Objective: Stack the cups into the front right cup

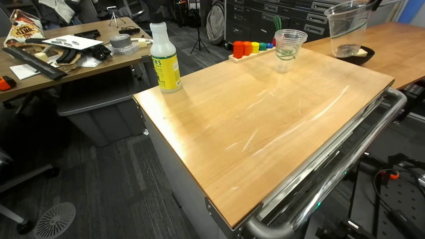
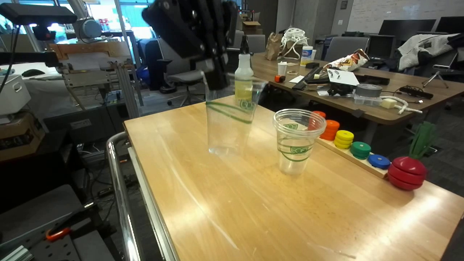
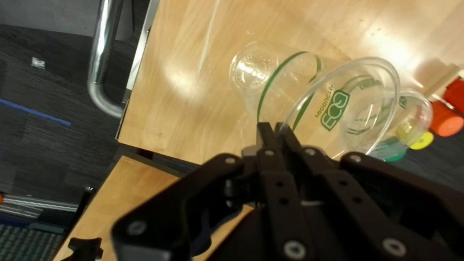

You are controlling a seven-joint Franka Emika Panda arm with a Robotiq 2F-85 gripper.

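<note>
My gripper (image 3: 274, 128) is shut on the rim of one clear cup (image 3: 286, 78) with a green band. In both exterior views this cup (image 1: 348, 30) (image 2: 230, 127) hangs off the tabletop, slightly tilted; the black gripper shows at its rim. The other clear cups stand nested as one upright stack (image 2: 295, 148) on the table, with several rims close together. The stack also shows in an exterior view (image 1: 286, 53) and, partly behind the held cup, in the wrist view (image 3: 413, 108). The held cup is beside the stack, apart from it.
A yellow-green bottle (image 1: 168, 66) stands at a table corner. A ring toy (image 2: 357, 154) and a red toy vegetable (image 2: 406, 173) lie along the edge behind the stack. A metal rail (image 1: 332, 179) runs along one side. A black bowl (image 1: 365, 56) sits beyond, on the adjoining table.
</note>
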